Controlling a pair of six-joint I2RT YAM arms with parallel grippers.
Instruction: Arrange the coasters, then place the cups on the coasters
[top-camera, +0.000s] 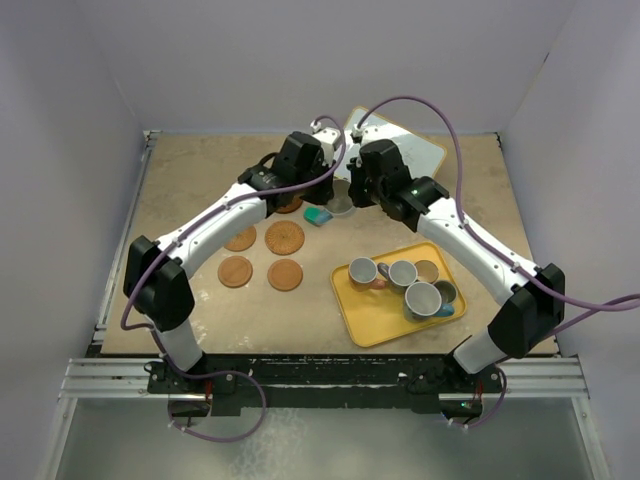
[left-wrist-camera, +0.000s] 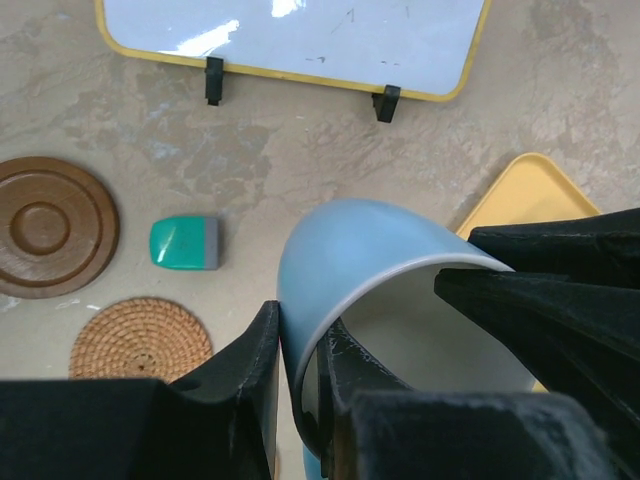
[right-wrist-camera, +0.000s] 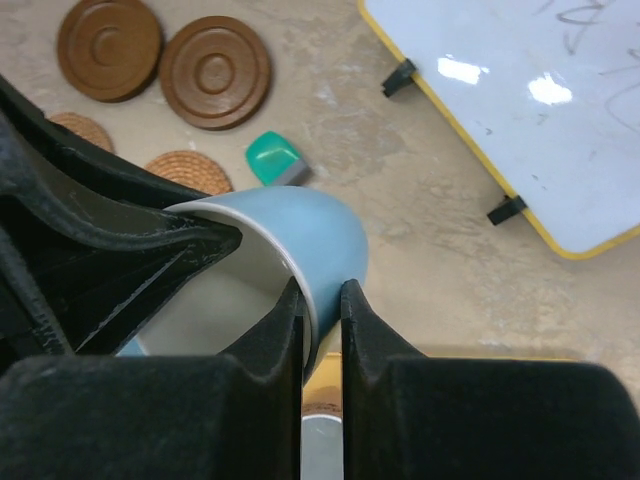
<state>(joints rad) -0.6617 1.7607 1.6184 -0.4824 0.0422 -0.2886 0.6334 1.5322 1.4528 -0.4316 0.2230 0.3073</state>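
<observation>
Two grips clamp the rim of the light blue ceramic cup (left-wrist-camera: 370, 240): left fingers (left-wrist-camera: 250, 360), right fingers (right-wrist-camera: 270, 340). Release one side slowly; keep the cup level.

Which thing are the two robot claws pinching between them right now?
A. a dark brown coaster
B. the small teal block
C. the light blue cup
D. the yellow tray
C: each wrist view shows the wall of the light blue cup clamped at the rim, between the fingers of the left gripper and of the right gripper.
</observation>
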